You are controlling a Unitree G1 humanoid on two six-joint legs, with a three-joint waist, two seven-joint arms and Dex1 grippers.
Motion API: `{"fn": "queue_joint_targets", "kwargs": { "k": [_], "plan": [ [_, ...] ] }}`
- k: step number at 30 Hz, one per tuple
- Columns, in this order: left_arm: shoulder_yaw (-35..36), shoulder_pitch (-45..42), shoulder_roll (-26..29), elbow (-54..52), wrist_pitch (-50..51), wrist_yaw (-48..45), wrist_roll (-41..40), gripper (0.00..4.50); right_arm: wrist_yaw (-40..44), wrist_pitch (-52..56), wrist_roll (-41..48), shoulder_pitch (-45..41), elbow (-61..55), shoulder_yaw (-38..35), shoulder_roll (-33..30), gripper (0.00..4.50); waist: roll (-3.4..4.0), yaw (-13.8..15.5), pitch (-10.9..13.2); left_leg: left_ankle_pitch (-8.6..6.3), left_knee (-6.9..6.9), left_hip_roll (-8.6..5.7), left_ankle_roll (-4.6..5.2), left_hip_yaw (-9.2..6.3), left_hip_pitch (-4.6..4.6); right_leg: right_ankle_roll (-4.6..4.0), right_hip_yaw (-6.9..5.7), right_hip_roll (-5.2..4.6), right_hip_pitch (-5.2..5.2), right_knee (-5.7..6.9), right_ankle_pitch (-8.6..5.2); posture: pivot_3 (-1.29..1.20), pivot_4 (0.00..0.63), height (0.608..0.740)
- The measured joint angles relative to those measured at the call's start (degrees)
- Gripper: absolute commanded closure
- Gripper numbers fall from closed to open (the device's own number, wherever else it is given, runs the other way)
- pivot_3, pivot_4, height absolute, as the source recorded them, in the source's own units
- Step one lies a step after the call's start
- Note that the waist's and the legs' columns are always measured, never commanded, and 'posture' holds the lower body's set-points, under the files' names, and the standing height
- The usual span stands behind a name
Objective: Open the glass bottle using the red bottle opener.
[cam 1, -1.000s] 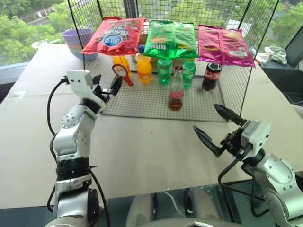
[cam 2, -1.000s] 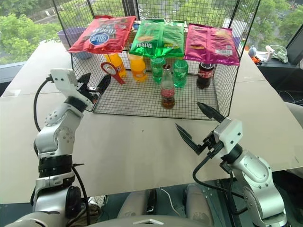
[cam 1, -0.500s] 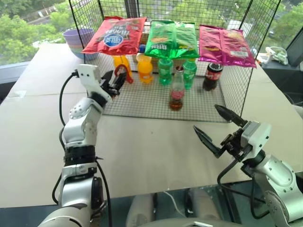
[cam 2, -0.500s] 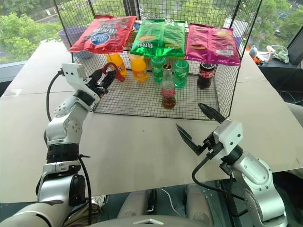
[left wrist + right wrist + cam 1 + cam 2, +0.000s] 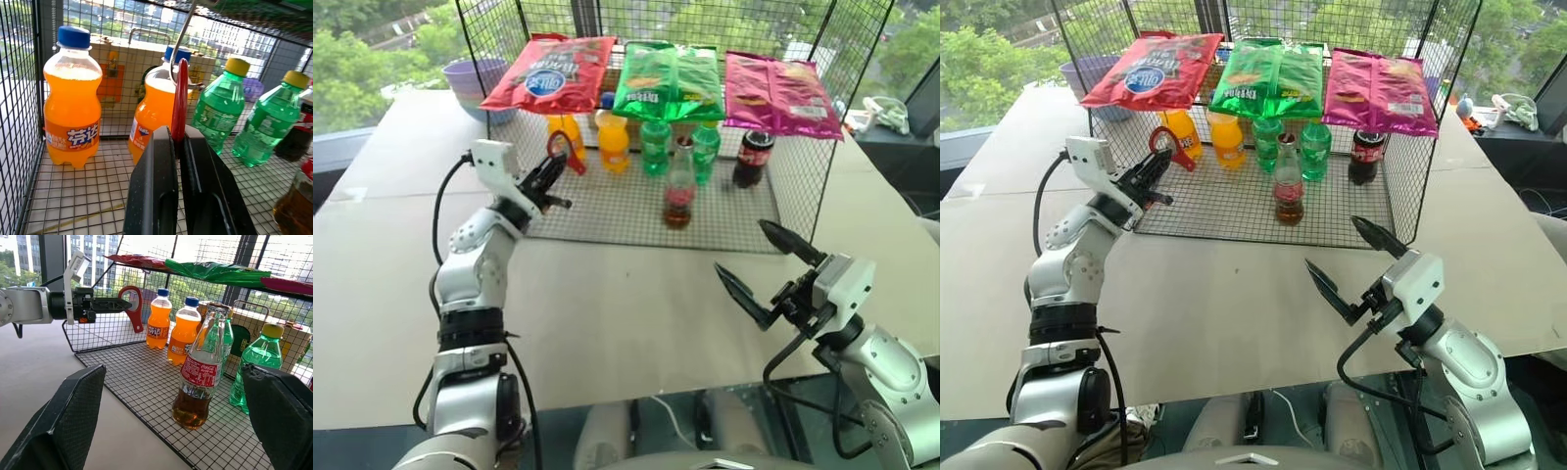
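Fetching the tool, by the look of it: left claw [image 5: 555, 172] clamped shut on the rim of the flat red bottle opener's ring-shaped head [image 5: 1169, 148], which hangs from a metal hook [image 5: 181, 46] inside the black wire cage [image 5: 636, 211] toward the worktop's [image 5: 607, 304] far edge, near the cage's left wall, just in front of two orange soda bottles [image 5: 72, 98]. Opener not yet off the hook. Next, probably: lifting the ring clear of the hook, drawing back out of the cage, then carrying the head across to the crown cap. Small clear glass bottle with dark cola and a red label [image 5: 678, 186] upright on the cage floor near the middle of its open front, well apart from the opener, untouched. Left arm reaching forward into the cage mouth, wrist angled toward the centre. Right claw [image 5: 766, 271] spread wide and empty, held above the worktop's near right part, aimed at the glass bottle but well short of it.
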Motion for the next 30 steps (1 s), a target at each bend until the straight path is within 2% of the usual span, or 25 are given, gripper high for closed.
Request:
{"fn": "queue_joint_targets", "kwargs": {
  "k": [11, 14, 16, 17, 18, 20, 24, 30],
  "plan": [
    [-0.69, 1.93, 0.97, -3.83, 1.54, -8.79, -3.23, 4.48, -0.14, 3.28, 0.33, -1.04, 1.73, -0.22, -1.03, 0.00, 0.00, -0.03, 0.00, 0.00, 0.01, 0.01, 0.00, 0.01, -0.01, -0.02, 0.01, 0.00, 0.00, 0.00, -0.01, 0.00, 0.150, 0.740],
    [0.27, 3.36, 1.20, -8.26, 9.58, -10.07, -10.97, 4.48, -1.69, 6.37, 1.84, -1.93, 1.71, -0.93, -0.37, 0.00, 0.00, -0.05, 0.00, 0.00, 0.01, 0.03, 0.00, -0.08, -0.01, -0.01, 0.02, -0.01, 0.00, 0.00, -0.01, 0.00, 0.150, 0.740],
    [2.66, 5.36, 2.23, -11.76, 19.70, -9.97, -21.23, 4.48, -3.09, 11.36, 4.51, -3.84, 0.60, -1.04, -0.81, 0.00, 0.00, -0.47, 0.01, 0.00, 0.01, 0.10, 0.00, -0.20, 0.03, -0.01, 0.08, -0.02, -0.02, 0.04, -0.01, 0.00, 0.150, 0.740],
    [4.03, 7.62, 4.07, -14.18, 26.03, -10.50, -27.32, 4.48, -4.22, 16.46, 6.12, -5.58, -1.35, -0.87, -2.55, 0.00, 0.01, -1.09, 0.01, 0.00, 0.00, 0.10, 0.00, -0.22, 0.04, -0.01, 0.08, -0.02, -0.03, 0.06, -0.01, 0.00, 0.150, 0.740],
    [4.38, 8.66, 5.01, -15.21, 28.57, -10.82, -29.66, 4.48, -4.69, 19.04, 7.57, -6.42, -2.34, -1.05, -3.56, 0.00, 0.01, -1.26, 0.01, 0.00, 0.00, 0.11, 0.00, -0.23, 0.04, -0.01, 0.08, -0.02, -0.03, 0.06, -0.01, 0.00, 0.150, 0.740],
    [5.06, 11.54, 7.35, -17.92, 34.13, -11.79, -35.21, 4.48, -5.11, 25.59, 14.98, -9.41, -4.02, -1.89, -5.27, 0.00, 0.00, -1.47, 0.01, 0.00, 0.00, 0.10, 0.00, -0.26, 0.06, -0.02, 0.05, -0.01, -0.02, 0.06, -0.02, 0.00, 0.150, 0.740],
    [5.98, 13.41, 8.23, -21.63, 41.59, -11.03, -45.03, 4.48, -5.05, 33.52, 31.92, -14.08, -4.22, -2.95, -5.82, 0.00, -0.03, -1.15, 0.02, 0.00, 0.02, 0.09, 0.00, -0.33, 0.05, -0.03, 0.00, -0.04, 0.02, 0.06, -0.02, 0.00, 0.150, 0.740],
    [2.62, 13.61, 6.52, -25.50, 45.05, -8.68, -50.74, 4.48, -5.61, 39.29, 43.97, -18.79, -0.29, -2.79, -6.90, 0.00, -0.05, -1.26, 0.02, 0.00, 0.02, 0.01, 0.01, -0.29, 0.05, -0.04, 0.05, -0.05, 0.02, 0.03, -0.02, 0.00, 0.150, 0.740]
  ]
}}
